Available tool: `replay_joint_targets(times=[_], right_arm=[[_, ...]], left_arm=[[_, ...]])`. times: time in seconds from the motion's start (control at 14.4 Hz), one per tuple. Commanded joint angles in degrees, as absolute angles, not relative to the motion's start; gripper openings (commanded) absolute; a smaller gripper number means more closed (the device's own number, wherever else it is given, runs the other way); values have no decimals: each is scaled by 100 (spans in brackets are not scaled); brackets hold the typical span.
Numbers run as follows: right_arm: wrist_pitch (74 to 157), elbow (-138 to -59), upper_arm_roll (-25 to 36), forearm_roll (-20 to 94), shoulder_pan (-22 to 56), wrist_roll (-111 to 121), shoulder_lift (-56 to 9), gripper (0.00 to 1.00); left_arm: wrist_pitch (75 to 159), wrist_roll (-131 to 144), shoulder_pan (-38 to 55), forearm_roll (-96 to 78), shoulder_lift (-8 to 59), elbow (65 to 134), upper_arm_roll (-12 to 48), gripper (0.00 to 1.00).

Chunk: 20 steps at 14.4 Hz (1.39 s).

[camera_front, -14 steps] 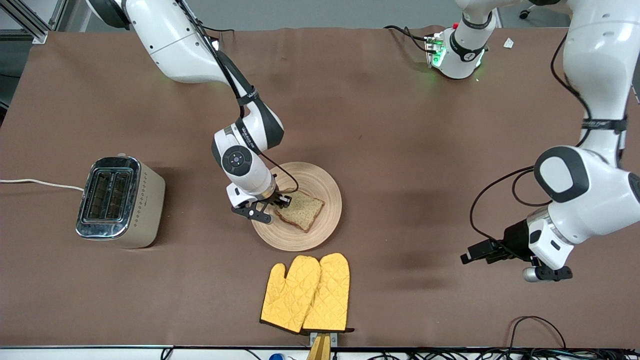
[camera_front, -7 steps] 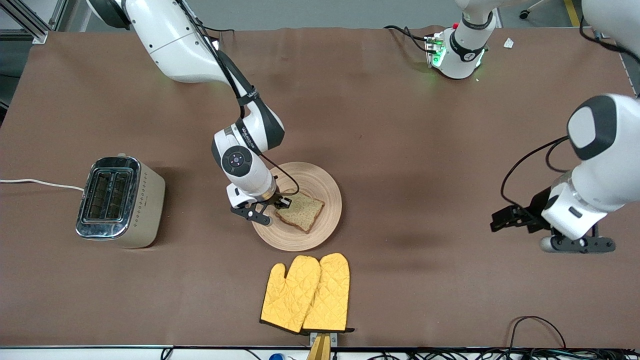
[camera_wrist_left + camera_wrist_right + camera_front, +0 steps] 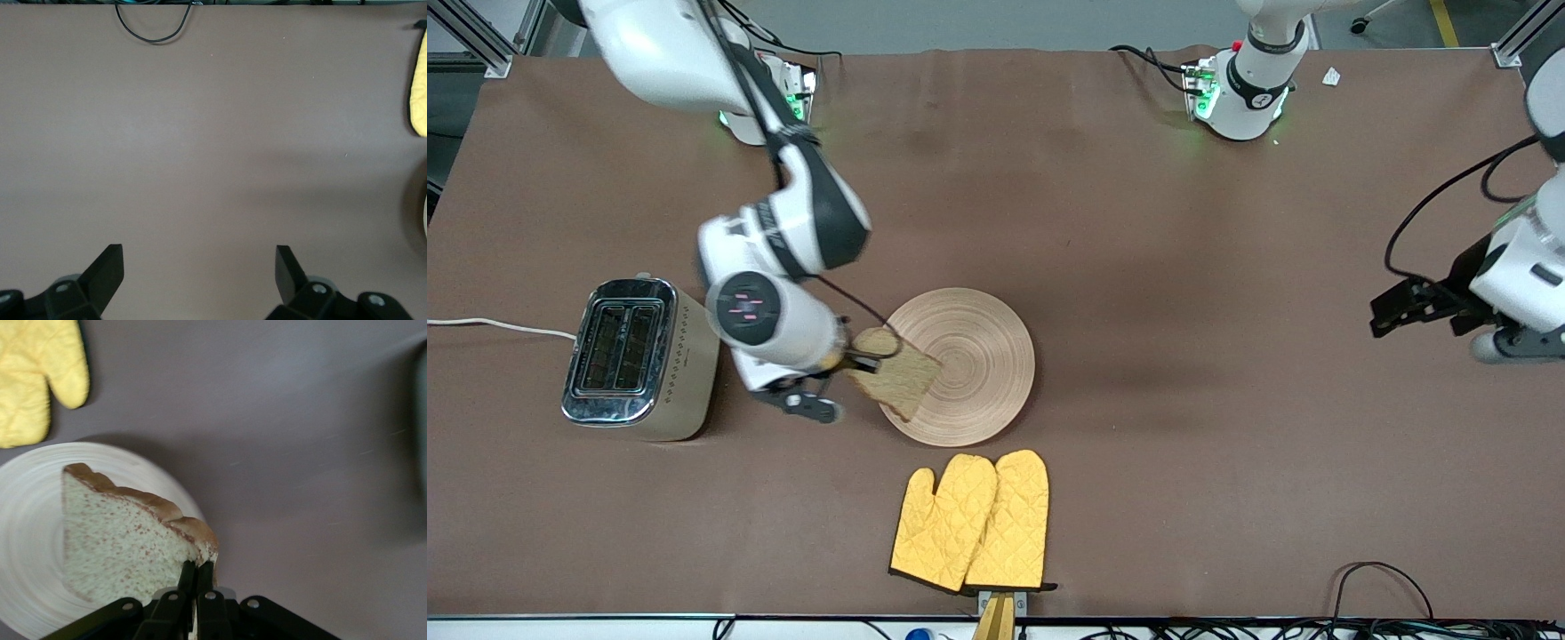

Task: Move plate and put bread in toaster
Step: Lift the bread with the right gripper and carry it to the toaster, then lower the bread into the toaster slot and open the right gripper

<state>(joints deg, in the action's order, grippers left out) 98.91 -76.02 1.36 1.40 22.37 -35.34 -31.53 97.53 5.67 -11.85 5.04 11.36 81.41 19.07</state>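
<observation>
My right gripper [image 3: 854, 360] is shut on the rounded end of the speckled bread slice [image 3: 896, 382] and holds it in the air over the plate's rim, on the toaster's side. In the right wrist view the fingers [image 3: 197, 572] pinch the crust of the bread [image 3: 123, 543] above the plate [image 3: 27, 540]. The round light-wood plate [image 3: 974, 356] lies bare in the middle of the table. The cream toaster [image 3: 640, 358] with chrome top stands toward the right arm's end. My left gripper [image 3: 1436, 307] is open and empty, high over bare table at the left arm's end; its fingers [image 3: 107, 270] stand wide apart.
A pair of yellow oven mitts [image 3: 971, 522] lies nearer the front camera than the plate. It shows in the right wrist view [image 3: 37, 377] and at the edge of the left wrist view [image 3: 419, 87]. The toaster's white cord [image 3: 498, 326] runs off the table's end.
My right gripper lifted the bread off the plate and carried it toward the toaster. My left arm rose and drew away toward its end of the table.
</observation>
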Motion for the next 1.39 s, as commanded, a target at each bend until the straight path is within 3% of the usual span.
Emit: replay_joint_targets(times=[0.0,0.42,0.63,0.97,1.32], right_arm=[[9038,-7620,44,-866,1803,-2377,-2726,0],[8236,-7699,35,-3354,1547,-757,-2496,0],[8235,-8067,35,-4225,1381,-730,-2514,1],[8297,-8323,35,-4518,1134,-764,-2628,1],[8323,-8341,35,-4509,1134,-870,-2803,2]], left_arm=[[9598,308,-1326,598,783,8253,1907,100],[8983,342,-1048,475,239,8288,1864,100],[8623,360,24,448,158,8349,820,100],[8727,413,167,-167,-465,9271,527,100],[8692,571,158,-97,-422,9150,554,100]])
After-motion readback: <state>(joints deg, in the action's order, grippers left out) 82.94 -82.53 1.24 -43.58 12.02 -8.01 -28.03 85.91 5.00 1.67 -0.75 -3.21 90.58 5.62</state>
